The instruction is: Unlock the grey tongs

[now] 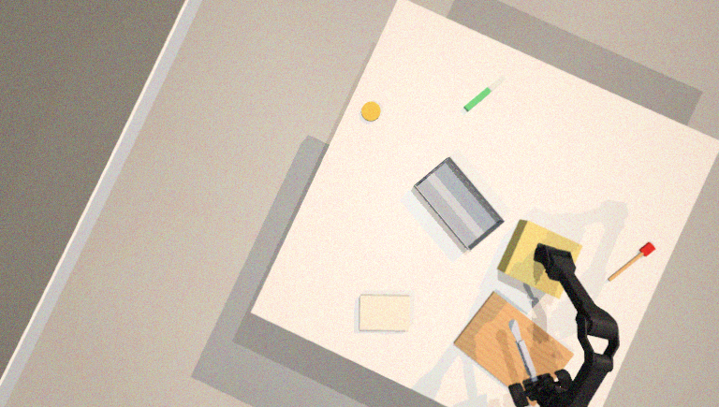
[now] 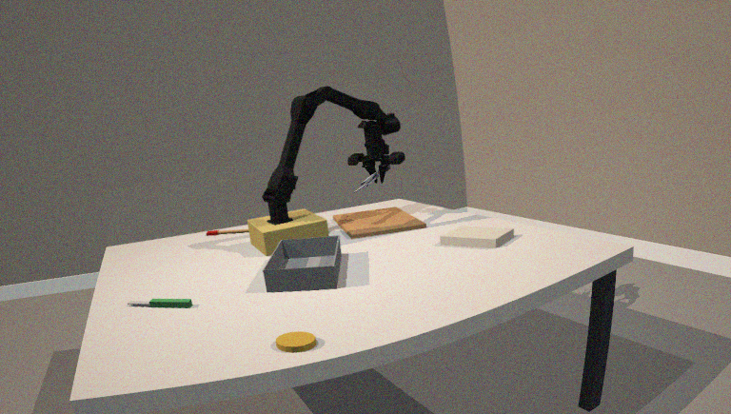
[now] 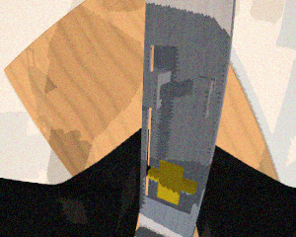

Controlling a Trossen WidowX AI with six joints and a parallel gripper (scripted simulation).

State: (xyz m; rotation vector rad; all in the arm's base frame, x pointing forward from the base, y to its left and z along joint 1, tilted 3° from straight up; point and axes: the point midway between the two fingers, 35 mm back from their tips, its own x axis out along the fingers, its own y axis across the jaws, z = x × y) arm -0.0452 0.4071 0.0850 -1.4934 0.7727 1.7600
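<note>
The grey tongs (image 1: pixel 521 352) (image 2: pixel 366 182) (image 3: pixel 187 114) are held in the air above the wooden board (image 1: pixel 479 335) (image 2: pixel 371 225) (image 3: pixel 99 64). In the exterior view they slope down to the left from the fingers, their free end low. In the wrist view they run lengthwise up the picture, with a yellow piece (image 3: pixel 170 180) between the fingers; their arms look close together. My gripper (image 1: pixel 534 380) (image 2: pixel 378 176) (image 3: pixel 165 137) is shut on the tongs, well above the board, pointing down. The finger contact is partly hidden.
The grey roasting tin (image 1: pixel 441 215) (image 2: pixel 302 279) stands beside the arm's yellow base block (image 1: pixel 551 233) (image 2: pixel 258 238). A cream block (image 1: pixel 384 312) (image 2: pixel 474 237), a red-headed stick (image 1: pixel 646 249) (image 2: pixel 212 232), a green-handled tool (image 1: pixel 476 99) (image 2: pixel 169 303) and an orange disc (image 1: pixel 370 110) (image 2: pixel 295 340) lie on the table.
</note>
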